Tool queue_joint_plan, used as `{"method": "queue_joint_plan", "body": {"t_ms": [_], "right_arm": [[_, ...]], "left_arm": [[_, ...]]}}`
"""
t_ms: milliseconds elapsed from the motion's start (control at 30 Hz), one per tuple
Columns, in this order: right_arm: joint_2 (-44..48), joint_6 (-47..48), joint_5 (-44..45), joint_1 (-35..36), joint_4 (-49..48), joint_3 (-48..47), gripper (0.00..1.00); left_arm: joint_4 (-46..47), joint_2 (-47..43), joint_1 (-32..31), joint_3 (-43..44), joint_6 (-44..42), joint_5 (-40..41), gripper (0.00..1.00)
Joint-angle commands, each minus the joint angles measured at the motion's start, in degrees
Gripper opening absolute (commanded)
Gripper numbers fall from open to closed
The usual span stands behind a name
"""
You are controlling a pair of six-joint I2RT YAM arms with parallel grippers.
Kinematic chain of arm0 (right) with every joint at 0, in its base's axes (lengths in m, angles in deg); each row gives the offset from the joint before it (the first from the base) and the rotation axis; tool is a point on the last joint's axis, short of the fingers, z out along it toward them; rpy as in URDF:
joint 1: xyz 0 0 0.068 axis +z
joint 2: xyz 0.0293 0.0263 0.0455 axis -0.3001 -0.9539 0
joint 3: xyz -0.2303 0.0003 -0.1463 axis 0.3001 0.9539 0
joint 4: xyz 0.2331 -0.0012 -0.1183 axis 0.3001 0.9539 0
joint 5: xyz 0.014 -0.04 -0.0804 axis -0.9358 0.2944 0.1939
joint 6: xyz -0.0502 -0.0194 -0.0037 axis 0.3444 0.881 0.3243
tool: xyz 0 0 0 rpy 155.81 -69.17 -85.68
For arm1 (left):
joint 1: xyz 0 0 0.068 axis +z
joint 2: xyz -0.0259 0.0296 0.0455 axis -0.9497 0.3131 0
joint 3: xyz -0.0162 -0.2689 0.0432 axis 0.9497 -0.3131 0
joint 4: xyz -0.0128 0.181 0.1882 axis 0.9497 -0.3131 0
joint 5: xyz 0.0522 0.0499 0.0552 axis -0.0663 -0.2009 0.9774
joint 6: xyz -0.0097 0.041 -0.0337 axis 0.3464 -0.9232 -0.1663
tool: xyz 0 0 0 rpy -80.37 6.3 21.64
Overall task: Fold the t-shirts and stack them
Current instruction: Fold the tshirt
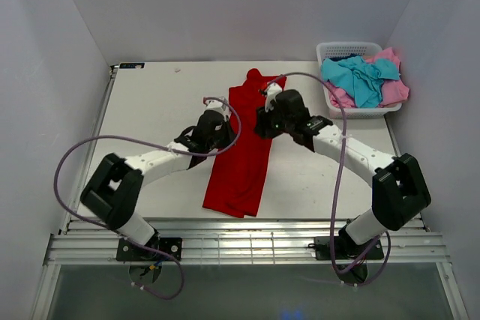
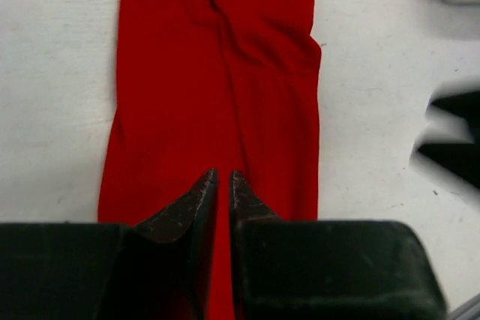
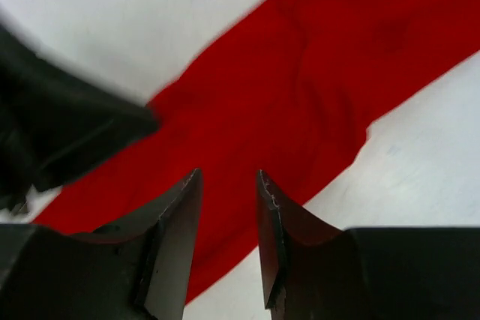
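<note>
Mid-worktop, bright red cloth t-shirt lies as narrow strip. Left gripper all but together, right gripper apart above cloth. I'd pinch all layers at hem, lift evenly.

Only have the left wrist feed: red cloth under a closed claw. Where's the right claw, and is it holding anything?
Observer: The right claw is open with nothing between its fingers. It is over the red shirt, toward the far end.
Operator: Is the shirt folded?
Observer: The top view shows it as a long narrow strip running far to near, not a compact fold.
Operator: Other shirts?
Observer: A turquoise shirt and a pink shirt are heaped unfolded in the white basket at the table's far right corner.
</note>
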Motion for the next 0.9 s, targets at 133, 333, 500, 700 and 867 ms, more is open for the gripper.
{"method": "queue_joint_plan", "body": {"t_ms": [133,333,500,700,867], "right_arm": [[7.7,-9.4,14.3,10.0,2.0,15.6,0.41],[12.1,-14.8,17.1,15.9,2.8,21.6,0.41],[12.5,-18.2,17.8,22.4,2.7,25.1,0.40],[10.2,-24.6,19.8,31.3,2.9,27.1,0.39],[8.7,-29.0,21.3,35.6,1.1,29.5,0.33]], "left_arm": [[8.1,17.3,1.9,13.1,-9.3,-12.8,0.17],[9.4,22.2,2.3,18.0,-10.6,-12.9,0.14],[10.6,25.2,2.8,21.4,-10.9,-13.2,0.13],[11.3,32.1,4.0,27.2,-10.8,-16.6,0.12],[11.4,36.1,4.9,29.3,-10.7,-17.5,0.11]]}}
